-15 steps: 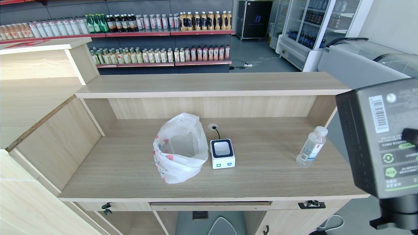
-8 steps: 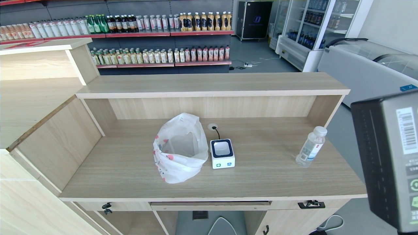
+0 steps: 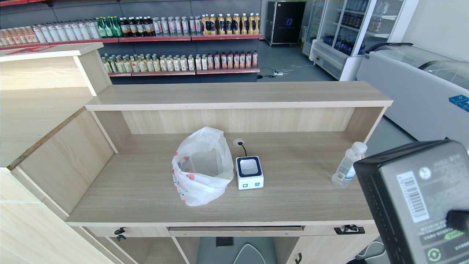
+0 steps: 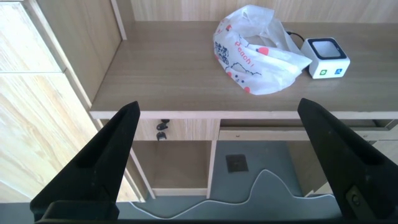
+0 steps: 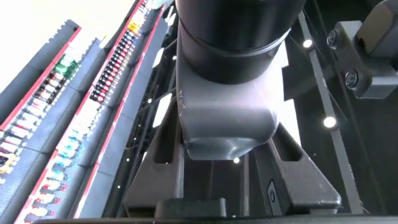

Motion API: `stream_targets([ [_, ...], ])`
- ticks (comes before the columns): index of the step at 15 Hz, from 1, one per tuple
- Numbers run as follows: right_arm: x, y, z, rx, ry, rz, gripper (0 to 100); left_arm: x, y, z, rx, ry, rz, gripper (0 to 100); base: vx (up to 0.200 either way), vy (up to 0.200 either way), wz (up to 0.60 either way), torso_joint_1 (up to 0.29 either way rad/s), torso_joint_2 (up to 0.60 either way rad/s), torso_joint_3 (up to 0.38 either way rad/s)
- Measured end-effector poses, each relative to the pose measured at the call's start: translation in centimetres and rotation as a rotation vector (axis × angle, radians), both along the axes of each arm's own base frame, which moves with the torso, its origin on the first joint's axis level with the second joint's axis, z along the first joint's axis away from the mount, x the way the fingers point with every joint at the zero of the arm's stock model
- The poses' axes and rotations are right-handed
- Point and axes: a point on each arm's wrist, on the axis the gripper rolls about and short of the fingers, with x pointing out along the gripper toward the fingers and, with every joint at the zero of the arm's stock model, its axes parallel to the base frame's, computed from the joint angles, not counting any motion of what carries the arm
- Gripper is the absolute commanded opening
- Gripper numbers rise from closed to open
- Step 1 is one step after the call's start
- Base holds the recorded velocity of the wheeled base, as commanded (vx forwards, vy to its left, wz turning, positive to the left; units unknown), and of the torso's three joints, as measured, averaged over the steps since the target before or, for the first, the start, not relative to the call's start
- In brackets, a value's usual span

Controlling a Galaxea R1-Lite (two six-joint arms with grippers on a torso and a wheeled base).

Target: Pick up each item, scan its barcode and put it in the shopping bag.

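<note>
Right claw (image 5: 227,146): closed on a dark box (image 3: 436,190), with one fingertip (image 3: 458,220) lying across its labelled face. The box is in the air off the right end of the counter (image 3: 293,205), close under the head camera, with its barcode (image 3: 412,196) facing up and outward.

Judgement: that face must be turned to the scanner (image 3: 249,171) window, so the grip leaves the label uncovered.

The scanner sits just beside the shopping bag (image 3: 201,168), whose mouth gapes upward, so the carry from scan to drop looks short. A water bottle (image 3: 348,165) stands upright near the counter's right end, partly behind the box, not yet handled.

Left claw (image 4: 217,109): fingers spread wide with nothing between them, high in front of the counter edge and out of the way.
</note>
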Motion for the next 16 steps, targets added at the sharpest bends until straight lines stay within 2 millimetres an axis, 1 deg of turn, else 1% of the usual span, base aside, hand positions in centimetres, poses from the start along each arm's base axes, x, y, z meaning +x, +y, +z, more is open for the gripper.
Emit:
stream_targets([
  [3,0.0,0.3,0.2,0.011,0.002,0.020,0,0.0,0.0,0.0,0.000,0.000,0.000,100,0.000,0.000,0.00,0.000,0.00,0.000],
  [6,-0.2,0.4,1.2,0.079,-0.090,0.003,0,0.0,0.0,0.0,0.000,0.000,0.000,100,0.000,0.000,0.00,0.000,0.00,0.000],
  [7,-0.2,0.5,1.3,0.086,-0.095,-0.002,0,0.0,0.0,0.0,0.000,0.000,0.000,100,0.000,0.000,0.00,0.000,0.00,0.000],
  [16,-0.1,1.0,0.8,0.065,-0.090,0.022,0,0.0,0.0,0.0,0.000,0.000,0.000,100,0.000,0.000,0.00,0.000,0.00,0.000],
])
